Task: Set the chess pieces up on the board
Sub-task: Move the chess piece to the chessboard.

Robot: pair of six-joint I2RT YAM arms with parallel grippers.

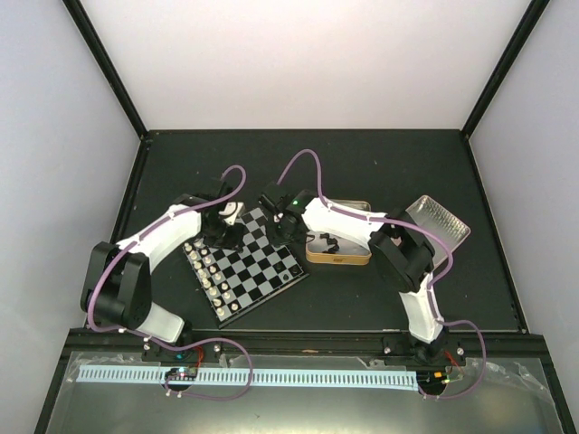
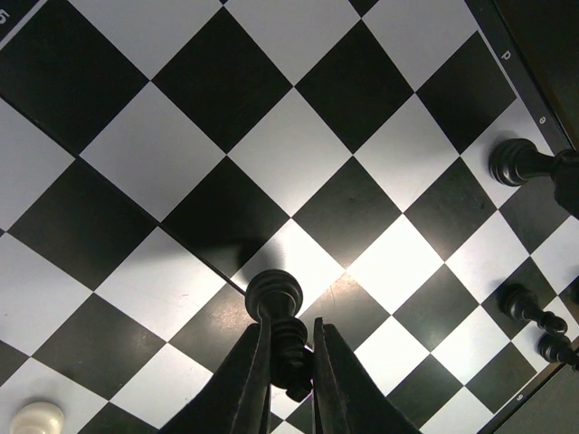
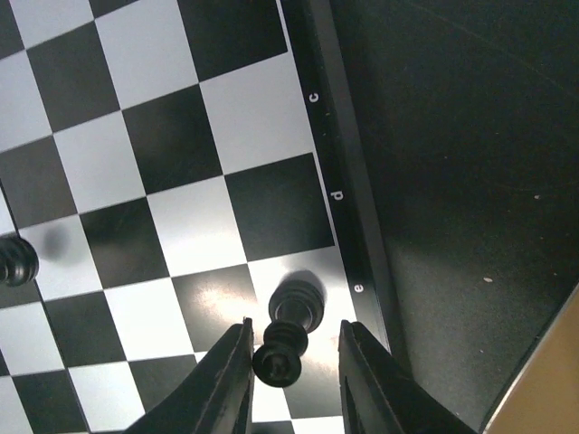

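Observation:
The checkered board [image 1: 249,267] lies left of the middle of the table. My left gripper [image 2: 291,330] hangs over the board [image 2: 271,145], shut on a black chess piece [image 2: 274,297] whose round base points down at the squares. My right gripper [image 3: 294,327] is at the board's edge [image 3: 339,194] by the letter e. Its jaws stand open around a black piece [image 3: 297,303] that stands on a white square. The left finger is close against the piece's head and a gap shows on the right side. Three more black pieces [image 2: 516,163] stand along the board's edge in the left wrist view.
Cream-white pieces [image 1: 210,276] line the board's near-left edge, and one [image 2: 36,418] shows in the left wrist view. A gold-rimmed tin [image 1: 339,244] sits right of the board, with a clear lid [image 1: 441,221] beyond it. The black piece [image 3: 14,260] in my left gripper shows at the left of the right wrist view.

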